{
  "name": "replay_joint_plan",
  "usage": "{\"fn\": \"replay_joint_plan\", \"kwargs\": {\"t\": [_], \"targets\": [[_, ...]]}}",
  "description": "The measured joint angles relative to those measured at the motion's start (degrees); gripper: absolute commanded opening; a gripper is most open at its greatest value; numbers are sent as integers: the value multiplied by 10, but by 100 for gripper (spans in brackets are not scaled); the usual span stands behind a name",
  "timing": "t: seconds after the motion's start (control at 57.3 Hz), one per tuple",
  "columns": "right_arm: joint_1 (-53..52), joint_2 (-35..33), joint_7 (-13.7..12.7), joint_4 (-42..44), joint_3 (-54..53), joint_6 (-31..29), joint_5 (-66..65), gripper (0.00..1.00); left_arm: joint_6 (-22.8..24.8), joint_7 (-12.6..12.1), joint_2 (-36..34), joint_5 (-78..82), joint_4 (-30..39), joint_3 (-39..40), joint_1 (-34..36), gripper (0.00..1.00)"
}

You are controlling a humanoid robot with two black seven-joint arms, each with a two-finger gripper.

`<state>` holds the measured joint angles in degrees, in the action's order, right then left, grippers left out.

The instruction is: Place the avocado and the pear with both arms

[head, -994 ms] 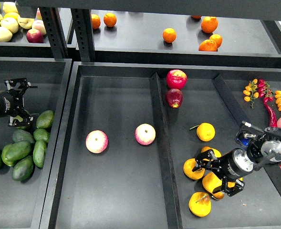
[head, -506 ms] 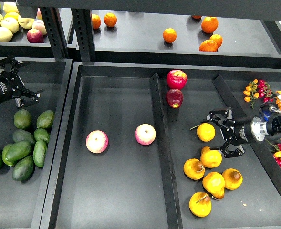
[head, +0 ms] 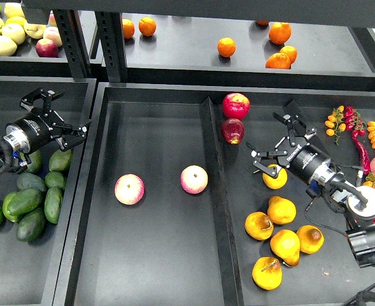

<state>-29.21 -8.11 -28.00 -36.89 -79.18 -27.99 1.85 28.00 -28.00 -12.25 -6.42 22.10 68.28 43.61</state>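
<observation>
Several green avocados (head: 25, 201) lie in a heap in the left tray. Several golden-yellow pears (head: 281, 210) lie in the right compartment, and one more pear (head: 275, 178) lies apart, further back. My left gripper (head: 63, 113) is open and empty, just above and behind the avocado heap, near the tray's right wall. My right gripper (head: 273, 137) is open and empty, raised over the back pear and partly covering it. Neither gripper holds any fruit.
Two pink-yellow apples (head: 129, 189) (head: 193, 179) lie in the middle compartment, left of a raised divider (head: 214, 191). Two red apples (head: 235, 105) lie behind the pears. Oranges (head: 225, 46) sit on the back shelf. Chillies and small tomatoes (head: 359, 131) lie at the right.
My left gripper moved right and a little up. My right gripper swung up and left, from beside the pears to over the back pear. Both stayed open and empty.
</observation>
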Motion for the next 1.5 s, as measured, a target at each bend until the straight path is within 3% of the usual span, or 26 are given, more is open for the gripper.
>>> {"fn": "replay_joint_plan", "kwargs": {"t": [0.192,0.331,0.349,0.401,0.576,0.977,1.151,1.221,1.239,1.274,1.326,1.396,1.431,1.5], "targets": [[7,39,4,1,-37,0,0,100,0,0,52,0,69,55,-41,100],[8,73,72,1,-56,0,0,100,0,0,100,0,116,83,-61,100],[8,78,95,0,-68,0,0,100,0,0,114,0,130,93,-69,100],[6,80,104,-2,-80,0,0,100,0,0,118,0,141,99,-73,100],[5,81,112,-31,-130,0,1,100,0,0,122,0,227,131,-106,100],[87,81,117,-174,-107,0,2,100,-3,0,123,0,391,137,-213,100],[137,81,148,-222,-99,0,2,100,-15,1,123,0,437,134,-233,100],[146,81,173,-226,-99,0,1,100,-16,27,123,0,446,133,-236,100],[154,81,202,-227,-99,0,1,100,-17,74,123,0,452,133,-237,100],[156,81,213,-227,-99,0,1,100,-18,96,122,0,454,133,-238,100],[161,81,232,-229,-98,0,1,100,-20,164,123,2,461,131,-241,100],[167,81,248,-230,-97,0,1,100,-22,235,123,4,471,128,-248,100],[170,81,251,-231,-94,0,1,100,-23,257,123,5,476,126,-253,100],[177,81,253,-234,-84,0,1,100,-25,277,123,8,486,120,-269,100]]}}
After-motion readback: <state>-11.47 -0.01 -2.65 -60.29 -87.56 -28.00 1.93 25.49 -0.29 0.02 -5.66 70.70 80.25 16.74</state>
